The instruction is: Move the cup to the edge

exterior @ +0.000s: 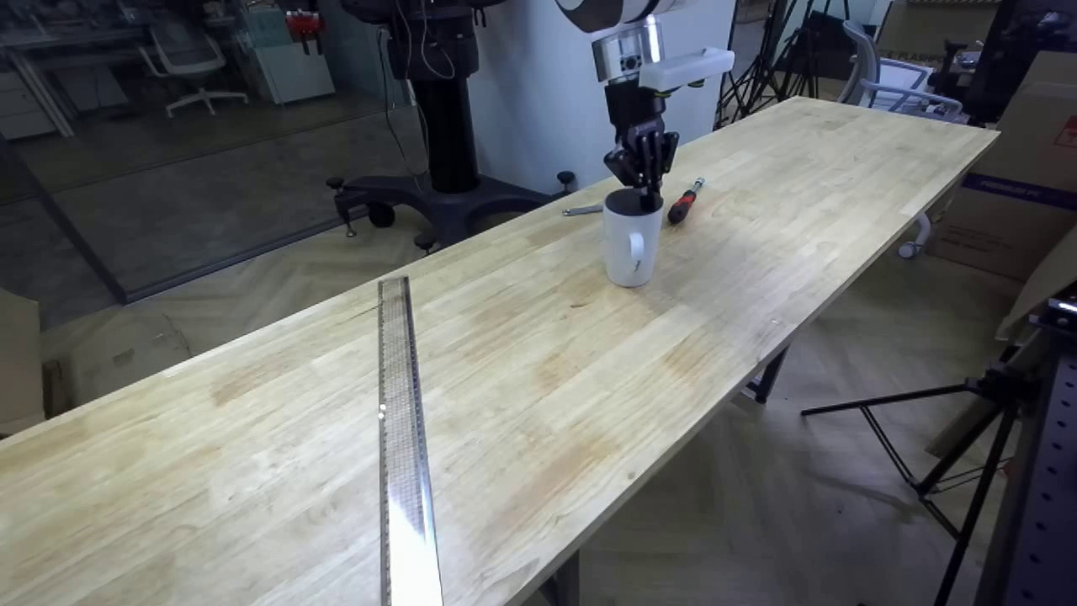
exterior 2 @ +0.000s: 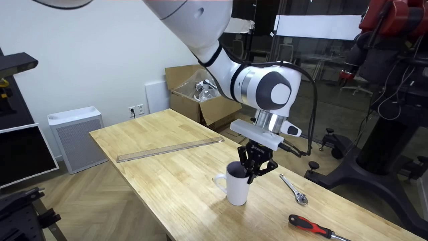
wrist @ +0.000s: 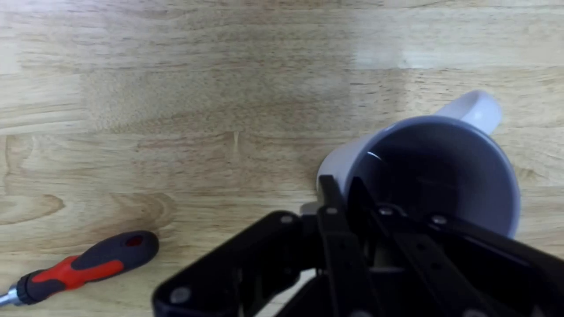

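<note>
The white cup (exterior: 627, 252) shows in both exterior views (exterior 2: 236, 192) and in the wrist view (wrist: 489, 193), roughly upright over the wooden tabletop. Its handle points away from the gripper side. My gripper (exterior: 650, 199) is closed on the cup's rim, one finger inside and one outside, as the wrist view (wrist: 346, 185) shows. The inner fingertip is partly lost in the dark inside. Whether the cup's base touches the table cannot be told. The tabletop's long edge (exterior: 730, 394) runs along the handle side of the cup; it also shows in an exterior view (exterior 2: 137, 191).
A red-and-black screwdriver (exterior 2: 311, 226) lies close to the cup, also in the wrist view (wrist: 88, 268). An adjustable wrench (exterior 2: 294, 190) lies near the opposite long edge. A long clear ruler (exterior: 405, 421) lies across the table. An open cardboard box (exterior 2: 185, 105) stands beyond the table's end.
</note>
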Available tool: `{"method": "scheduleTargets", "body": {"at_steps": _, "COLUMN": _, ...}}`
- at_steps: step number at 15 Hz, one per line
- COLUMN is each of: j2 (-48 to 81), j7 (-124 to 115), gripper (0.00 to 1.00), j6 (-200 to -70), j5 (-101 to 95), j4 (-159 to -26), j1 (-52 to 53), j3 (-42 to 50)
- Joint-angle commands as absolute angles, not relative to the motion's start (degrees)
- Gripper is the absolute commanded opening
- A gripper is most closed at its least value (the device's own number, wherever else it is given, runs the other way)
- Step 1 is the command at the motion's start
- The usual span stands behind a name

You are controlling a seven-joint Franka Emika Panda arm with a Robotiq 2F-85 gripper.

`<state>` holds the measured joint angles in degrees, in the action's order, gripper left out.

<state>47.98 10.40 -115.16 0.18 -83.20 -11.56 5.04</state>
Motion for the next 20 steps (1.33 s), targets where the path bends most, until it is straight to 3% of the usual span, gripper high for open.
{"method": "scheduleTargets", "body": {"at_steps": 1, "j2": 41.38, "j7": 7.76, "gripper": 0.02, "j6": -120.09, "j5": 1.28, "j4": -96.86, "j1": -11.69, "j3": 4.99}}
{"method": "scheduleTargets", "body": {"at_steps": 13, "j2": 25.91, "j7": 7.41, "gripper": 0.02, "j6": -126.57, "j5": 9.92, "j4": -124.43, "j1": -14.34, "j3": 6.31}}
{"method": "scheduleTargets", "body": {"at_steps": 14, "j2": 25.34, "j7": 7.17, "gripper": 0.29, "j6": -126.45, "j5": 10.13, "j4": -125.28, "j1": -14.28, "j3": 6.49}}
{"method": "scheduleTargets", "body": {"at_steps": 20, "j2": 23.95, "j7": 7.00, "gripper": 0.68, "j6": -126.37, "j5": 10.93, "j4": -127.83, "j1": -14.20, "j3": 6.99}}
